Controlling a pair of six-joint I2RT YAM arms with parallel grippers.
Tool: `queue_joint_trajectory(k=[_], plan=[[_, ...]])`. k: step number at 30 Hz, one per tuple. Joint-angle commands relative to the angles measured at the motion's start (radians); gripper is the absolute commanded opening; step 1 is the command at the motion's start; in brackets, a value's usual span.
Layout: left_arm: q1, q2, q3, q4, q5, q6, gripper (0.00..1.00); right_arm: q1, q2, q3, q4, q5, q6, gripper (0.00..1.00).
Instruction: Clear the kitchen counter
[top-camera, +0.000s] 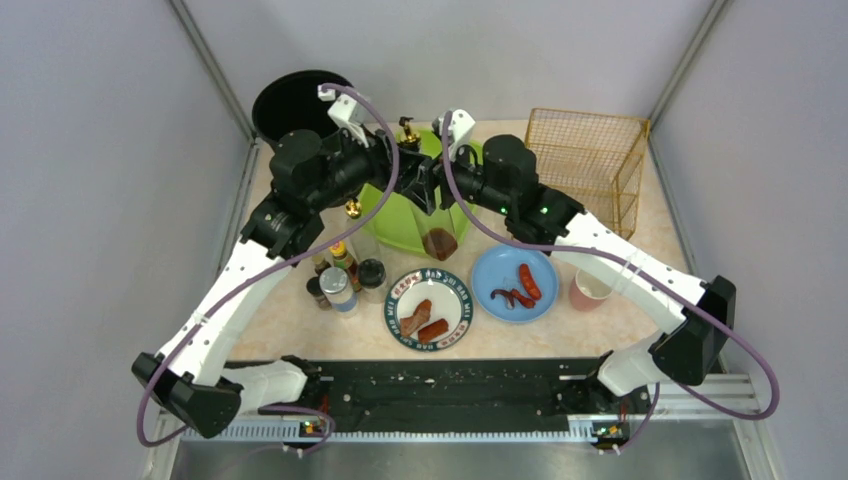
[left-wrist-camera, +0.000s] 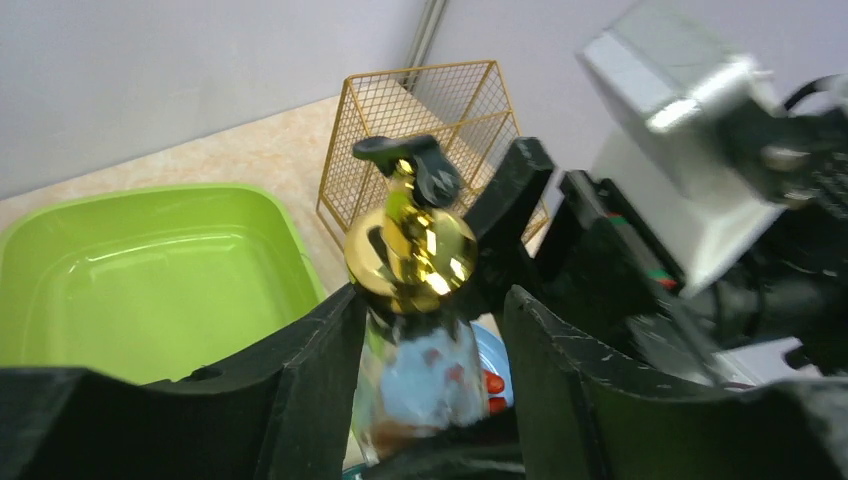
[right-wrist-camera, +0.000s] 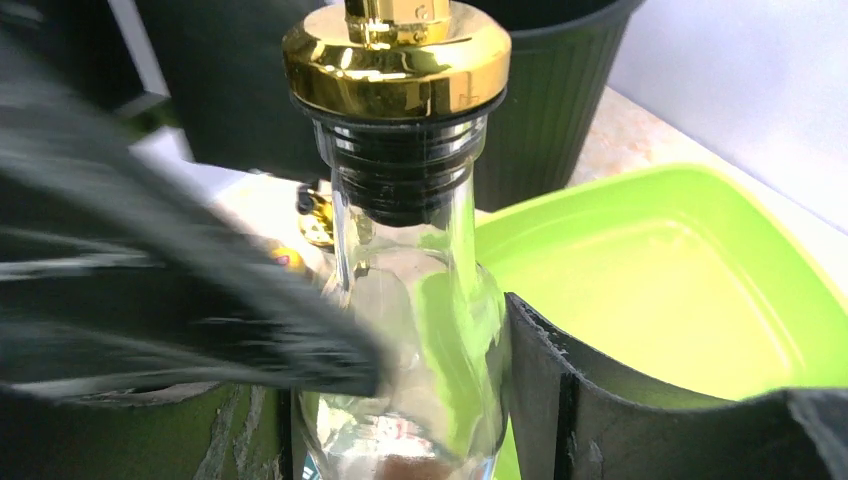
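Both arms meet over the green tub (top-camera: 398, 226) at the back middle of the kitchen counter (top-camera: 520, 338), the pale marbled top that fills the floor of the top view between the black rail and the back wall. A clear glass bottle (top-camera: 440, 242) with a gold cap (left-wrist-camera: 410, 252) and a black spout hangs tilted above the tub, a little brown liquid in its low end. The right gripper (right-wrist-camera: 440, 350) has it: jaws partway closed, one finger (right-wrist-camera: 565, 400) flat against the glass and the other pressed on the opposite side. The left gripper (left-wrist-camera: 432, 305) brackets the same bottle below the cap, jaws about half open; one finger (left-wrist-camera: 315, 375) looks to be touching the glass, but the other side shows a thin sliver of gap, so can't tell if it really grips. On the counter: black bin (top-camera: 295, 100) at the back left corner, gold wire basket (top-camera: 585, 150) at the back right, a cluster of spice jars (top-camera: 342, 278) just left of the tub, a patterned plate (top-camera: 455, 290) with brown food pieces near the front middle, a blue plate (top-camera: 500, 268) with reddish sausage pieces just right of it, and a pink cup (top-camera: 590, 290) right of that, partly under the right arm. The tub looks empty inside in both wrist views.
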Motion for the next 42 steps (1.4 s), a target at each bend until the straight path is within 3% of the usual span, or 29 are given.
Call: queue_joint_trajectory(k=[1,6,11,22,31,42], plan=[[-0.003,-0.111,-0.039,0.124,0.012,0.007,0.62,-0.002,-0.060,0.003,0.044,0.086,-0.016,0.00],[-0.004,-0.214,-0.125,0.119,-0.022,0.030,0.73,-0.022,-0.076,0.000,0.035,0.130,-0.016,0.00],[-0.003,-0.330,-0.191,0.065,-0.064,0.052,0.76,-0.078,-0.092,0.001,0.041,0.135,-0.011,0.00],[-0.004,-0.618,-0.362,-0.118,-0.231,0.116,0.76,-0.254,-0.112,0.049,0.098,0.249,-0.036,0.00],[-0.004,-0.782,-0.455,-0.233,-0.249,0.169,0.75,-0.408,-0.050,0.104,0.273,0.344,-0.064,0.00],[-0.004,-0.953,-0.635,-0.194,-0.335,0.201,0.77,-0.499,0.070,0.162,0.435,0.439,-0.134,0.00]])
